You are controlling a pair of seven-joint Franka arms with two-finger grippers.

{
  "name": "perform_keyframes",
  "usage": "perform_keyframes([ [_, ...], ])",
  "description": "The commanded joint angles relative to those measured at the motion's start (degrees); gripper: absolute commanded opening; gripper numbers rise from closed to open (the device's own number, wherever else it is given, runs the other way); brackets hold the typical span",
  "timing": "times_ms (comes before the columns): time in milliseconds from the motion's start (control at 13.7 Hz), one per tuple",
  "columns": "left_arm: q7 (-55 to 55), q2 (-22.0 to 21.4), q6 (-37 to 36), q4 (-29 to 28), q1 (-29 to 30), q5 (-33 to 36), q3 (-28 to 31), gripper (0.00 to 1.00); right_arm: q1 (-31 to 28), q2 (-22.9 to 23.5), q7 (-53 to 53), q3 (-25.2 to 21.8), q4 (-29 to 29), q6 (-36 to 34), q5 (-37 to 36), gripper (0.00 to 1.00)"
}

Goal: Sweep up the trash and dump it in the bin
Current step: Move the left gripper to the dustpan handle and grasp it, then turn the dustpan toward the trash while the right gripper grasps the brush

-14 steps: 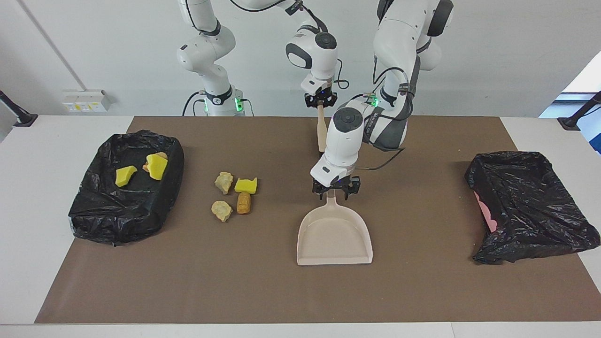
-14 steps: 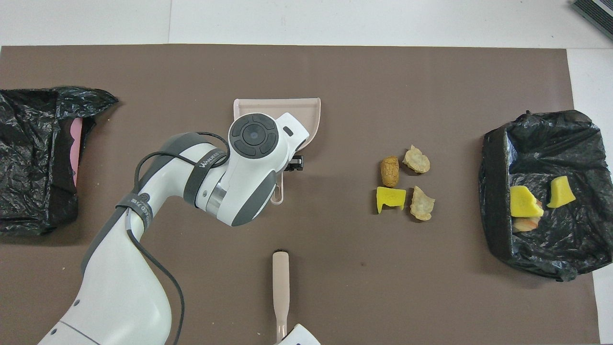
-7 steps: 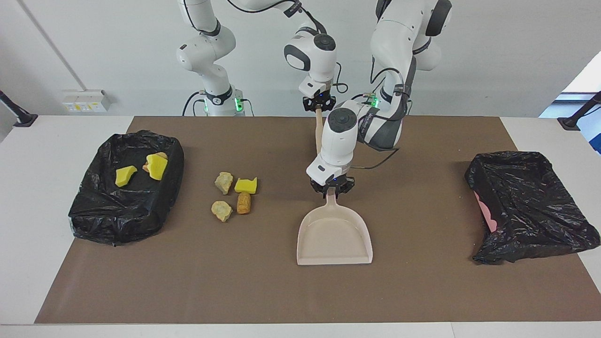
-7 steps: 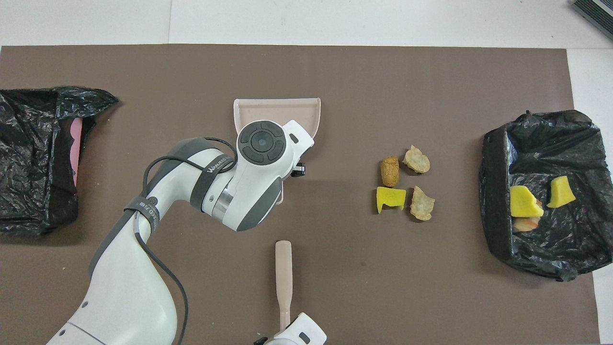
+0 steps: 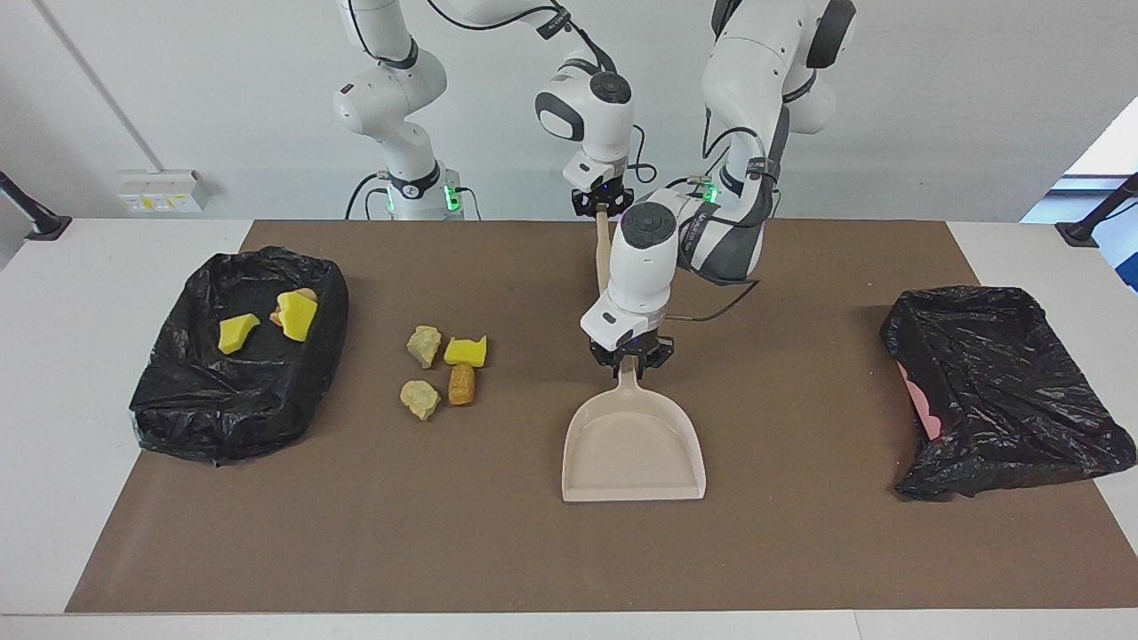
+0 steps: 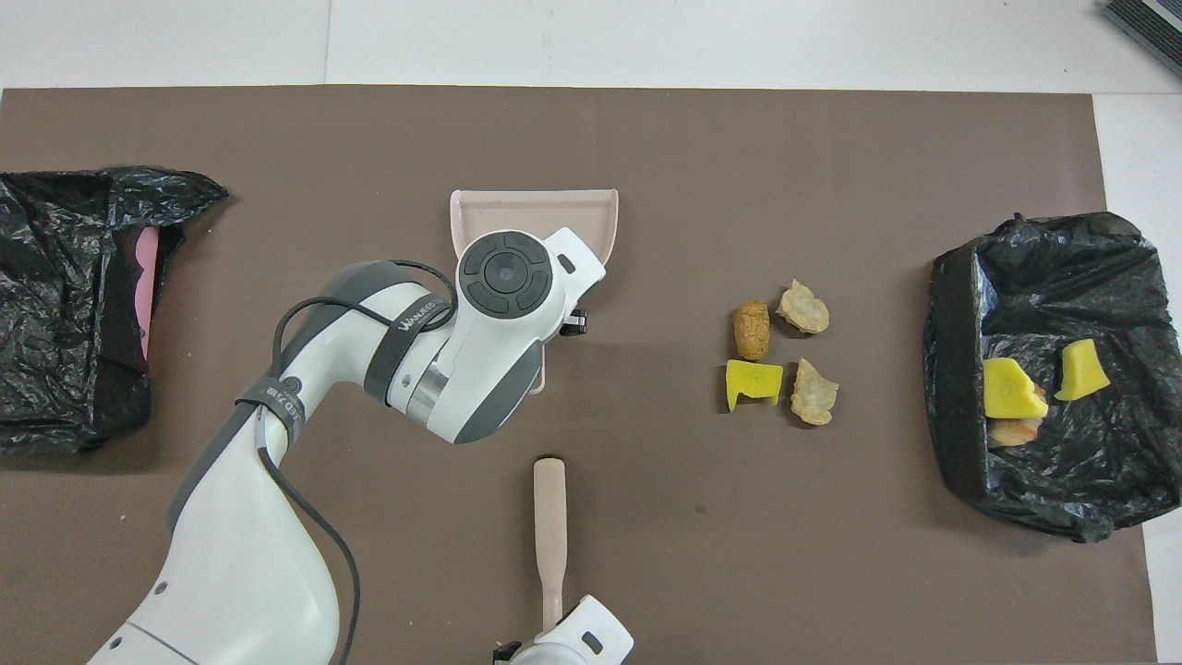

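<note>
Several trash pieces lie on the brown mat: two beige lumps [image 5: 424, 345] [image 5: 419, 398], a yellow sponge bit [image 5: 465, 351] and an orange-brown stub [image 5: 460, 384]; the group also shows in the overhead view [image 6: 753, 332]. Two yellow sponge bits [image 5: 237, 332] and a pale lump lie in the black-lined bin [image 5: 222, 400] at the right arm's end. My left gripper [image 5: 629, 360] is part open, closing around the handle of the beige dustpan [image 5: 633, 449], which lies flat on the mat. My right gripper [image 5: 603, 203] is shut on the brush [image 6: 549, 526] handle, brush end pointing down.
A second black-bagged bin [image 5: 1005, 391] with a pink patch showing sits at the left arm's end of the mat. The trash group lies between the dustpan and the bin holding sponge bits. The left arm's forearm [image 6: 443, 369] covers part of the dustpan.
My left gripper's fingers closed in on the dustpan handle. My right gripper with the brush moved a little outward over the mat. Dustpan and trash have not moved.
</note>
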Motion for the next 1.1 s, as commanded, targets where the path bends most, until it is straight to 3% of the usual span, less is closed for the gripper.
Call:
perform_keyframes([
  [0,0.4,-0.6,0.1,-0.3,-0.4,2.5,0.5,0.23,-1.0,0.3,-0.2,0.5,-0.1,1.6,-0.2,0.49],
  [73,0.5,-0.6,-0.1,-0.5,-0.4,2.7,0.5,0.11,-1.0,0.4,-0.2,0.5,0.4,1.5,-0.2,0.57],
  [366,6.3,-1.7,-2.4,-0.5,0.1,2.6,0.6,0.09,-1.1,1.5,-0.7,0.5,2.0,1.3,-0.2,0.62],
  [512,14.7,-3.4,-5.4,-0.5,0.4,2.5,0.7,0.03,-1.2,1.5,-0.7,0.5,2.0,1.2,-0.2,0.61],
  [585,18.5,-4.3,-6.9,-0.5,1.0,2.5,0.9,0.02,-1.2,1.6,-0.6,0.4,2.0,1.3,-0.2,0.60],
  [805,28.9,-5.6,-9.7,-0.5,2.4,2.5,1.1,0.01,-1.1,1.5,-0.4,0.4,2.0,1.2,-0.2,0.43],
  [1024,41.6,-5.7,-10.7,-0.5,2.9,2.6,1.2,0.00,-1.1,1.7,0.1,0.4,2.8,1.2,-0.3,0.42],
])
